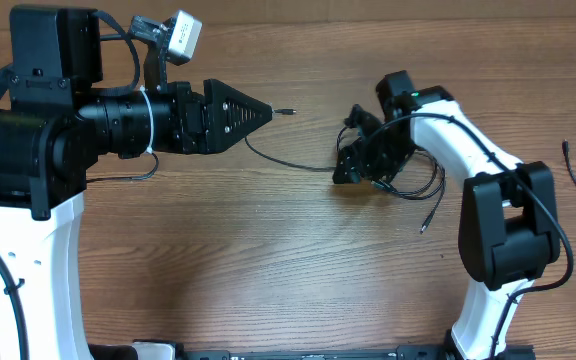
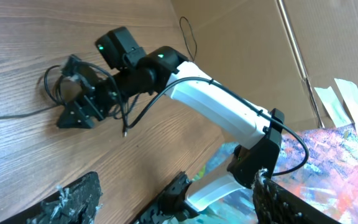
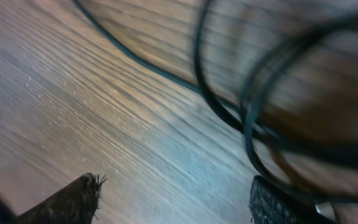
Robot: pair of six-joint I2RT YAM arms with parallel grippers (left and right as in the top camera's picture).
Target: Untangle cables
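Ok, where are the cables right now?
In the overhead view the cables sit right of centre, bunched under the right gripper, with one strand trailing left.

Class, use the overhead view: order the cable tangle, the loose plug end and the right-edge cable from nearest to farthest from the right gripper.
1. cable tangle, at the right gripper
2. loose plug end, nearer the robot's base
3. right-edge cable, far right, apart

A brown wood-grain tabletop (image 1: 268, 260) fills the view. Past its edge stand a tan cardboard panel (image 2: 241, 37) and a multicoloured paint-splashed sheet (image 2: 328, 162).
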